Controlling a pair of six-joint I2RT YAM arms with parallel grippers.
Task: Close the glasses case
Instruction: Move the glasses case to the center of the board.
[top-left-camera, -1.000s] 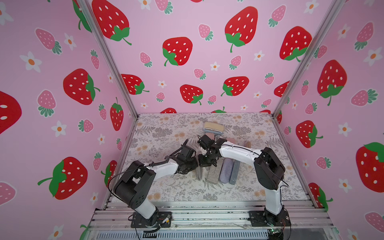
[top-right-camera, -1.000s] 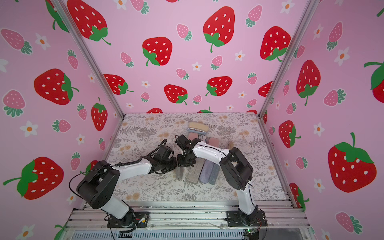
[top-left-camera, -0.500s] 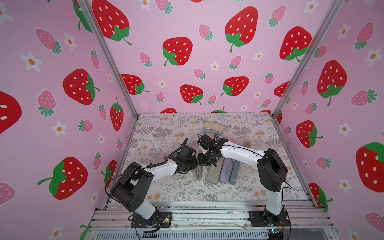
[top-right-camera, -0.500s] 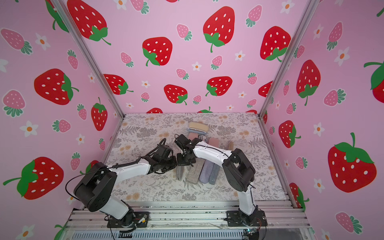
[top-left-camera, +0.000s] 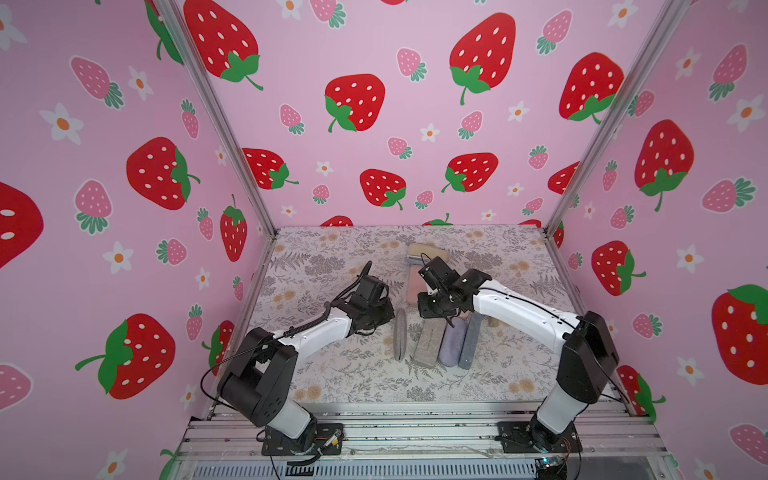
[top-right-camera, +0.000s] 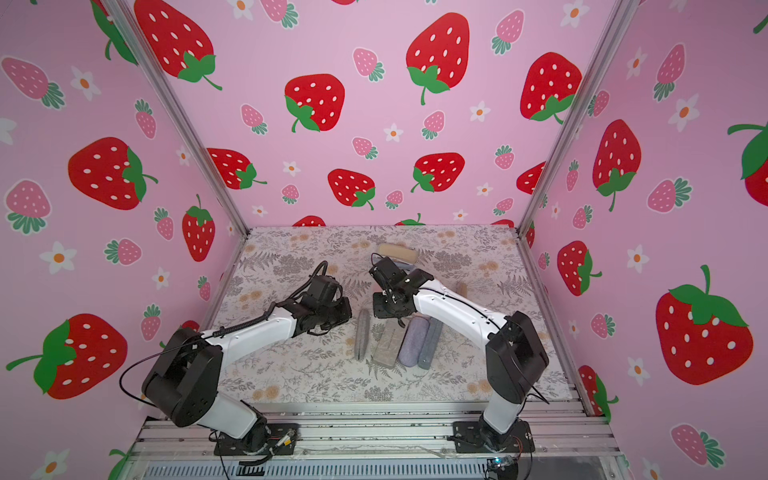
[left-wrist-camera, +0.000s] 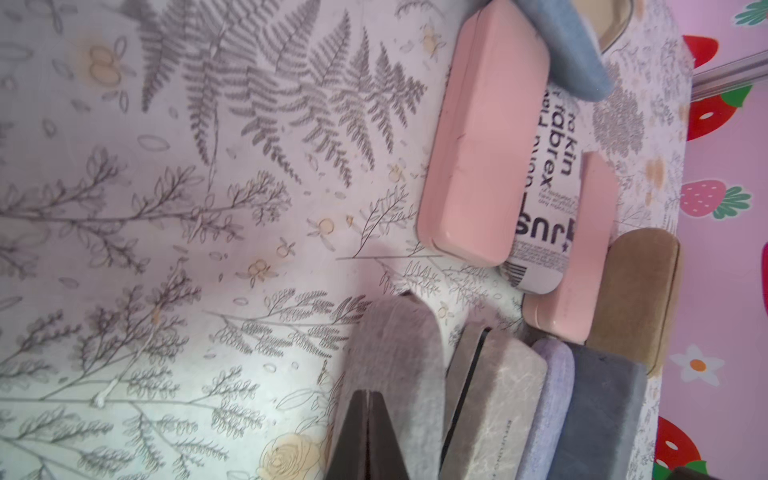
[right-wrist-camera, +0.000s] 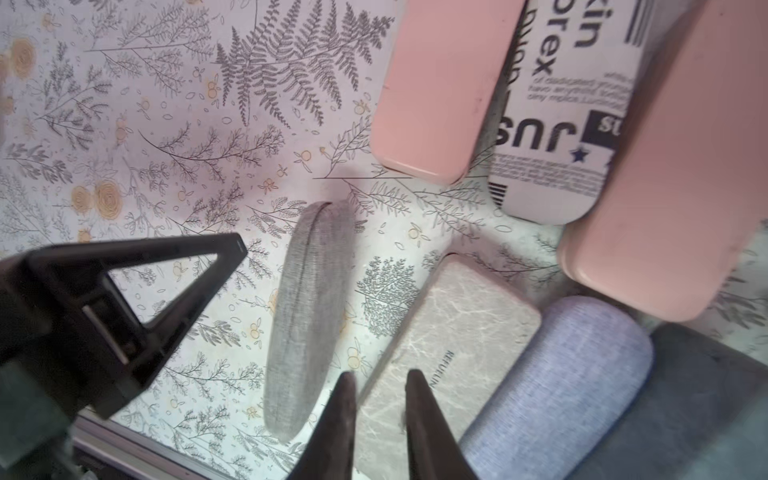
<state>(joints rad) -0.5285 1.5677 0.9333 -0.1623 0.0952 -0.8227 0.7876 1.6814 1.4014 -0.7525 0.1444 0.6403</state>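
Observation:
The grey felt glasses case (top-left-camera: 400, 336) (top-right-camera: 362, 336) stands on its long edge on the floral mat, its halves together with only a thin seam showing (right-wrist-camera: 307, 316). My left gripper (top-left-camera: 388, 318) (left-wrist-camera: 368, 395) is shut and holds nothing, its tip right at the case's far end (left-wrist-camera: 399, 365). My right gripper (top-left-camera: 436, 313) (right-wrist-camera: 380, 374) hovers just right of that end, above the edge of a marble-patterned case (right-wrist-camera: 449, 332). Its jaws stand slightly apart with nothing between them.
Right of the grey case lie the marble case (top-left-camera: 428, 343), with a dark slit along its side (left-wrist-camera: 469, 374), a lilac case (top-left-camera: 453, 343) and a dark grey case (top-left-camera: 469, 340). Behind are pink cases (left-wrist-camera: 486, 137), a printed white case (left-wrist-camera: 548, 187) and a tan one (left-wrist-camera: 636, 291).
My right gripper's jaws have parted a little; they were shut before. Both grippers have risen and shifted; the grey case has hardly moved.

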